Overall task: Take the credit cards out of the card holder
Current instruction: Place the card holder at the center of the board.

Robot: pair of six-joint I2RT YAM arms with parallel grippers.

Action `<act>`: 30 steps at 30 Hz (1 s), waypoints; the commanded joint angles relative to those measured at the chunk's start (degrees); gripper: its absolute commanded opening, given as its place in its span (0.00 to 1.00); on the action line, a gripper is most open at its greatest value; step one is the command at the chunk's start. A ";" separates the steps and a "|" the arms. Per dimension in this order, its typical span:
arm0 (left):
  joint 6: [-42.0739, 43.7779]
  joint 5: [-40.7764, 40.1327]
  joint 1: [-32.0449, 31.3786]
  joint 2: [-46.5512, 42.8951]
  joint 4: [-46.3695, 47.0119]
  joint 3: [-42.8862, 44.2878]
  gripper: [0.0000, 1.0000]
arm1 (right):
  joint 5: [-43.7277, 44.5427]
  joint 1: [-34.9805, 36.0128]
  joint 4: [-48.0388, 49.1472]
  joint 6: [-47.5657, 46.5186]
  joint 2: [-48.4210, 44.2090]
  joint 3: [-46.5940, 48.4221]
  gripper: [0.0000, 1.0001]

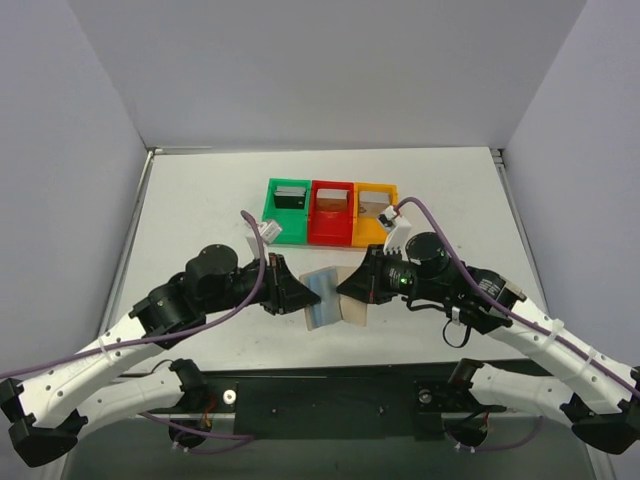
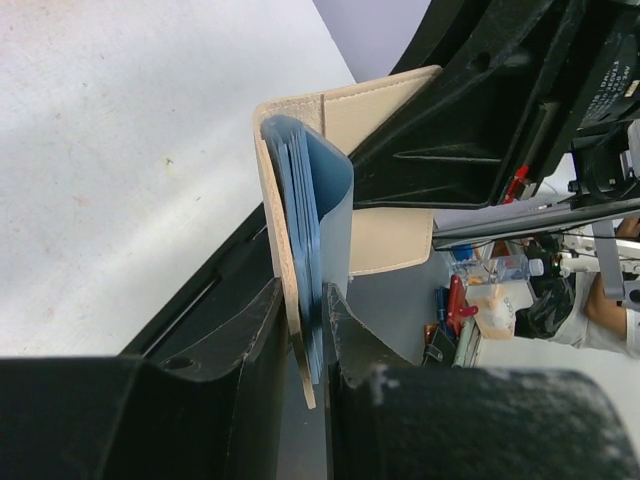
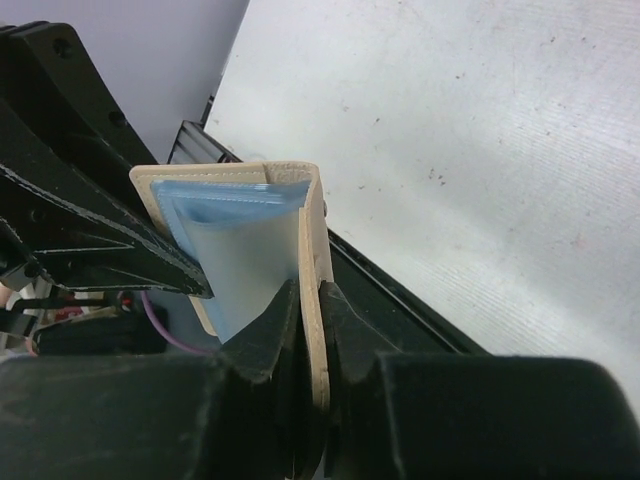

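The card holder [image 1: 322,297] is tan with bluish-grey pockets and hangs half open above the table's near middle, held from both sides. My left gripper [image 1: 299,298] is shut on its left panel, clamping the tan cover and blue pocket layers [image 2: 305,300]. My right gripper [image 1: 346,287] is shut on the tan right panel [image 3: 312,295]. I cannot tell whether a card is inside the pockets [image 3: 235,215]. Three credit cards lie apart from it: a dark one [image 1: 290,196], a brownish one [image 1: 329,200] and a grey one [image 1: 371,203].
Green [image 1: 276,232], red [image 1: 329,233] and orange [image 1: 366,231] bins stand in a row behind the grippers, one card in each. The black base rail [image 1: 320,395] runs along the table's near edge. Grey walls close in the left, right and back.
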 commanded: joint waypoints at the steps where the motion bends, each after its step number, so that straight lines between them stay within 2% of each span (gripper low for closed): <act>1: -0.22 1.42 -0.14 -2.85 7.69 -0.25 0.26 | -5.09 -1.11 7.37 2.67 -1.28 -2.54 0.00; 3: -0.57 1.51 -0.14 -4.34 8.75 -1.04 0.34 | -6.05 -2.08 8.51 3.29 -2.25 -3.51 0.00; 8: -1.27 2.04 -0.14 -6.89 11.65 -3.15 0.43 | -7.20 -3.40 10.10 4.87 -3.57 -5.01 0.00; 18: -2.06 1.69 -0.14 -6.46 11.83 -4.12 0.41 | -8.17 -3.49 10.98 5.75 -4.27 -5.19 0.00; 21: -1.98 1.60 -0.14 -6.19 12.09 -4.21 0.32 | -8.34 -3.49 11.07 6.27 -4.62 -5.01 0.00; 23: -1.98 1.95 -0.14 -6.45 12.79 -4.30 0.30 | -8.35 -3.49 11.42 6.54 -4.98 -5.27 0.00; 27: -2.06 2.56 -0.14 -6.98 13.93 -4.73 0.35 | -8.43 -3.58 11.60 6.89 -5.24 -5.62 0.00; 30: -2.06 2.57 -0.14 -7.16 14.02 -4.91 0.34 | -8.43 -3.58 11.69 6.89 -5.24 -5.54 0.00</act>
